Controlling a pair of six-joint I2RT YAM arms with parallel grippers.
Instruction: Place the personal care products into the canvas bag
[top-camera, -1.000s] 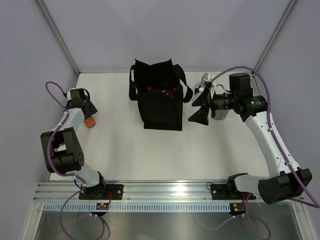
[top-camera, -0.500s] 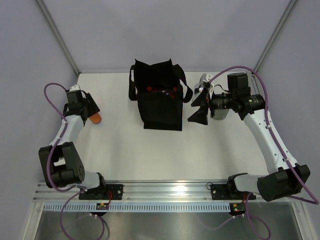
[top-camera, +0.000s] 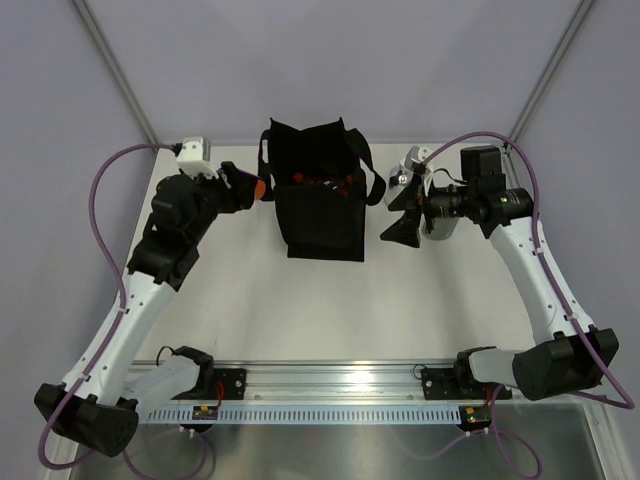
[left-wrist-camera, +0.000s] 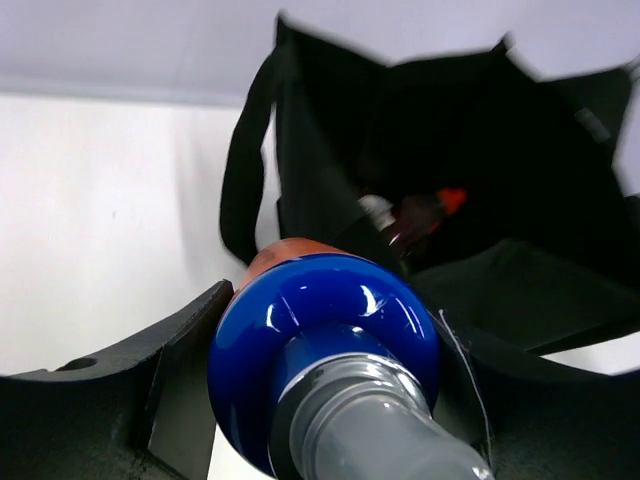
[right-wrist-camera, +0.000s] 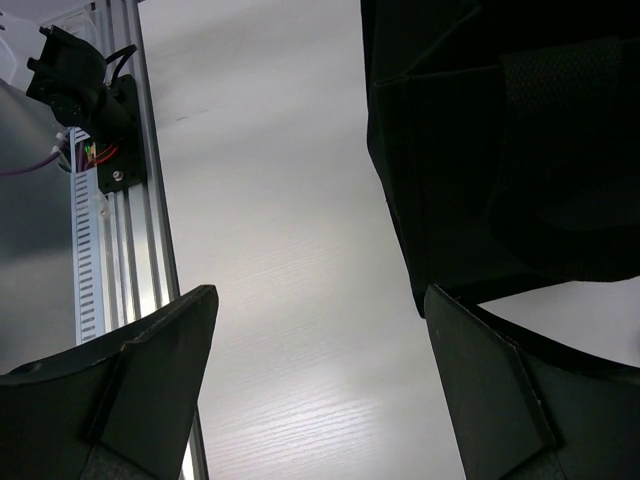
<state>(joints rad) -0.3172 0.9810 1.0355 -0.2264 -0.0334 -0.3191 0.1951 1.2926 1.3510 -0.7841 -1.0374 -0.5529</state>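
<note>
**Bottle at the bag's left rim**

The left gripper (top-camera: 243, 190) clamps a glossy blue-and-orange bottle (left-wrist-camera: 322, 322), whose orange end is just beside the left rim of the upright black canvas bag (top-camera: 322, 228). The right gripper (top-camera: 399, 207) hangs just right of the bag, its fingers wide apart. The white table (top-camera: 300, 310) stretches nearer.

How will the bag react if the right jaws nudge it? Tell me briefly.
The bag looks like soft fabric with drooping handles, so its wall would probably dent, not resist. Bottles inside likely weigh it down, so tipping seems unlikely.
</note>
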